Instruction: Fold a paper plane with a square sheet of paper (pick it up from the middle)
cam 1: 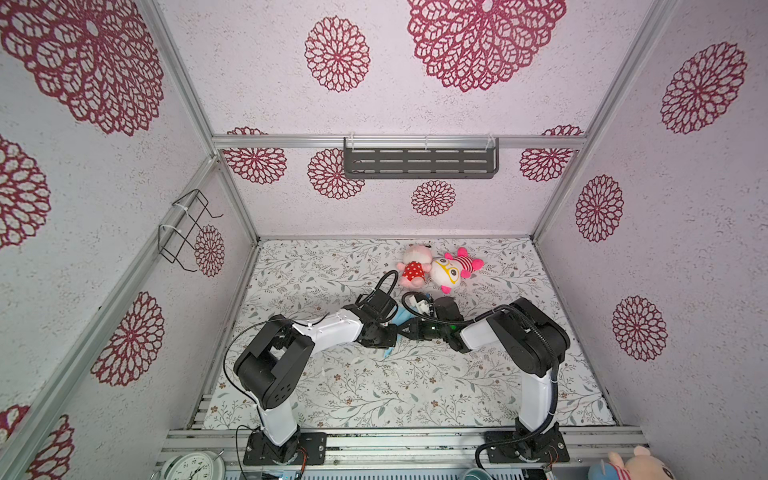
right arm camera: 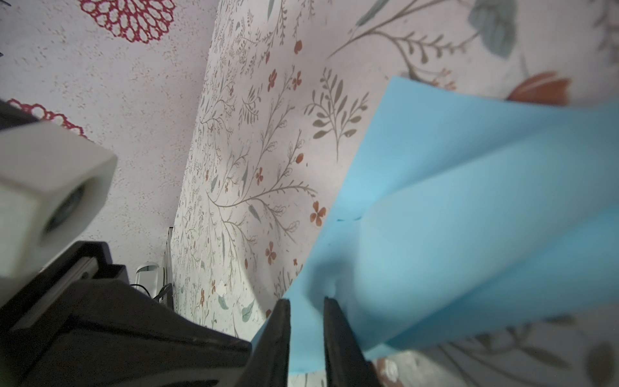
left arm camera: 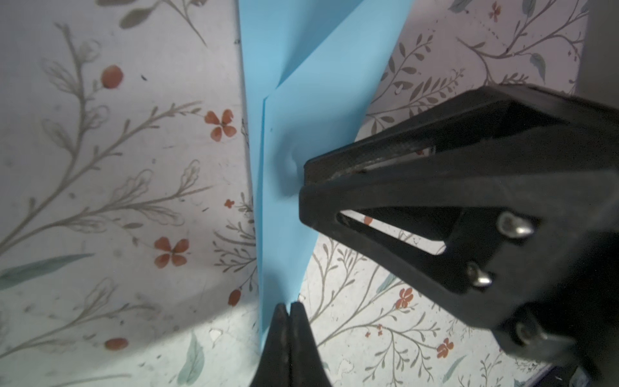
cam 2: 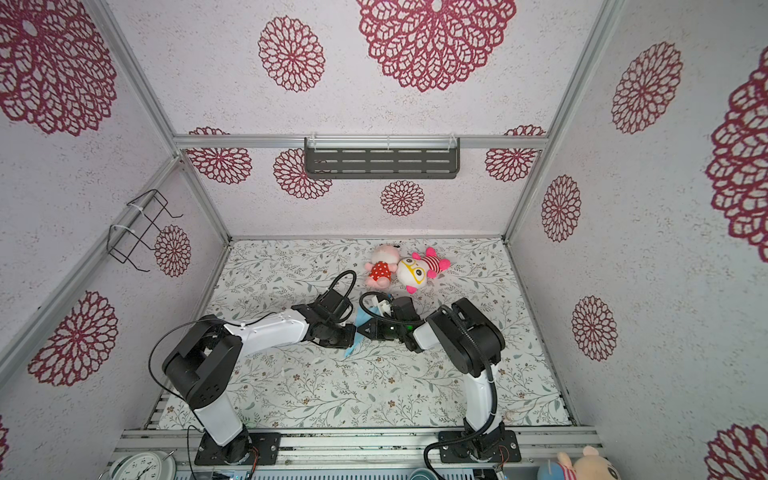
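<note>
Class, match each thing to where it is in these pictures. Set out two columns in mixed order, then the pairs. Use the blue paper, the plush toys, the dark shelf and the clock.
Things
1. blue paper
2. plush toys
3. dark shelf
4. clock

Places
A. fixed on the back wall
B. beyond the near edge of the table
C. gripped by the left hand
D. lying at the table's far side

Pairs: 1-C, 2-D, 3-A, 4-B

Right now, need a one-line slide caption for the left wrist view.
Mid-fold: left fingers clamp one end of the folded light-blue paper while right fingers sit open at its side, over the floral table cover.
</note>
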Robot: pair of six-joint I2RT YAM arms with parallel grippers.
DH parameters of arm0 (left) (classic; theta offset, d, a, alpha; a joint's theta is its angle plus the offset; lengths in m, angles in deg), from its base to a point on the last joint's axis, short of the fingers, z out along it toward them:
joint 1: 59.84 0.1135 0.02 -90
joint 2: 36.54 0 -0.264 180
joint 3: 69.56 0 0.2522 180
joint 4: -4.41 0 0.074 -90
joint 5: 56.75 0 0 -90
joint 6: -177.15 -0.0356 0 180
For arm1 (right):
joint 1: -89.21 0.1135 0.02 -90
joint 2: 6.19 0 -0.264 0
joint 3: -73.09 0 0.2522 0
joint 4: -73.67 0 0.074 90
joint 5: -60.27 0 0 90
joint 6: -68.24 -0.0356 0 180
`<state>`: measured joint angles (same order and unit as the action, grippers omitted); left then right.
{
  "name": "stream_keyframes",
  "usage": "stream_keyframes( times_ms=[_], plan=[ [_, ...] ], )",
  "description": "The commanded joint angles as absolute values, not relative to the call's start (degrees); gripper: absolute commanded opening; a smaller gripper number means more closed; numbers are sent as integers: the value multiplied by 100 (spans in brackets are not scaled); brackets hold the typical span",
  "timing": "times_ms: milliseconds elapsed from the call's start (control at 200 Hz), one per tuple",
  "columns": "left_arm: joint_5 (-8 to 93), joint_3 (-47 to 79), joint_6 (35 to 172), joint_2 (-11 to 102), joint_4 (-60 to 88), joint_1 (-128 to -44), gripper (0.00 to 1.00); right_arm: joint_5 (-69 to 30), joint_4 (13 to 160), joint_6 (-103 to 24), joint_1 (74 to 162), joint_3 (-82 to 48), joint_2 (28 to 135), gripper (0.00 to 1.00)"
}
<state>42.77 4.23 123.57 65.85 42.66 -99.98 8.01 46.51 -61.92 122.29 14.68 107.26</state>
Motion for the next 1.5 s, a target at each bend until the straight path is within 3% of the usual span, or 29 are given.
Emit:
stream_keyframes(
  times_ms=[0,715,1491],
  plan=[
    [4156,520,12307,6780,4395,-10105,4,762,4789,-6228,12262,1515,10737,23],
    [3834,165,12410,6923,4508,-10250,0,842,4483,-6505,11972,1483,10374,23],
    [4079,262,12328,6627,4288,-10251,0,439,5529,-6173,11665,1204,10877,20]
  ],
)
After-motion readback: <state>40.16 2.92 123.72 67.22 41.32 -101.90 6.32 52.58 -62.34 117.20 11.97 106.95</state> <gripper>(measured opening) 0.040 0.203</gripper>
